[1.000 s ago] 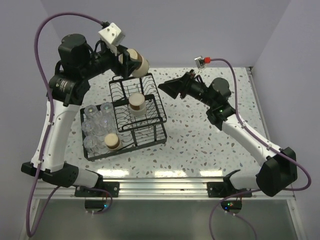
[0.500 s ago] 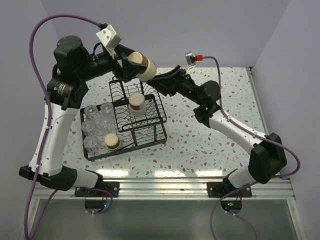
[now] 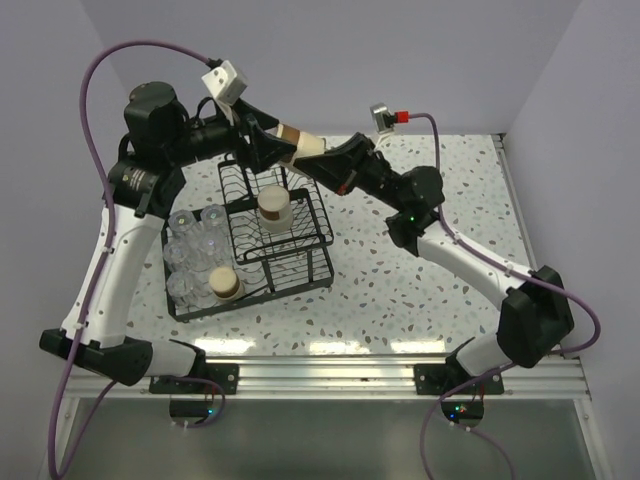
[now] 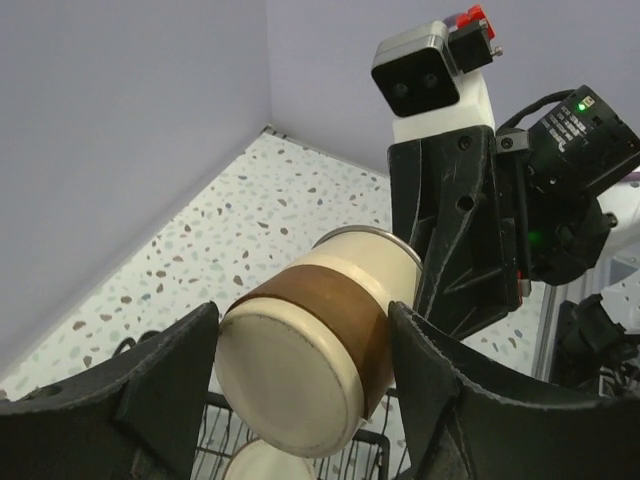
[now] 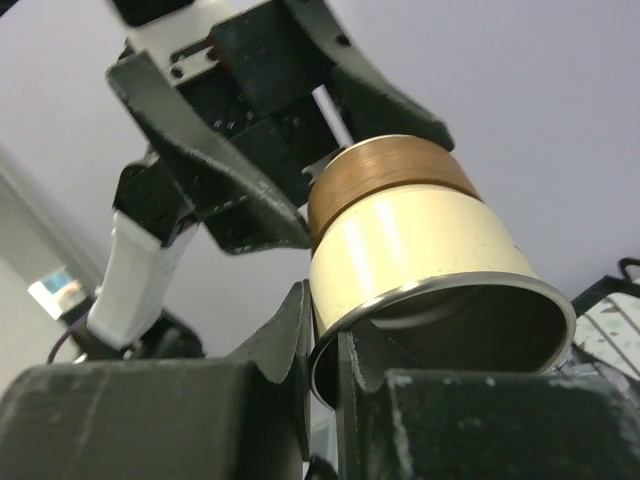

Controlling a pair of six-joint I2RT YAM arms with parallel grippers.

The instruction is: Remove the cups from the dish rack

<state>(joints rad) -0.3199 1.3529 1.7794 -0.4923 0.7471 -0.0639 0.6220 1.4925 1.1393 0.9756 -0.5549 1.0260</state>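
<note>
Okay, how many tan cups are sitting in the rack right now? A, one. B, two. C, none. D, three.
B: one tan cup sits on the rack's small tier and a second tan cup in its basket, while the third tan cup is up in the left gripper.
</note>
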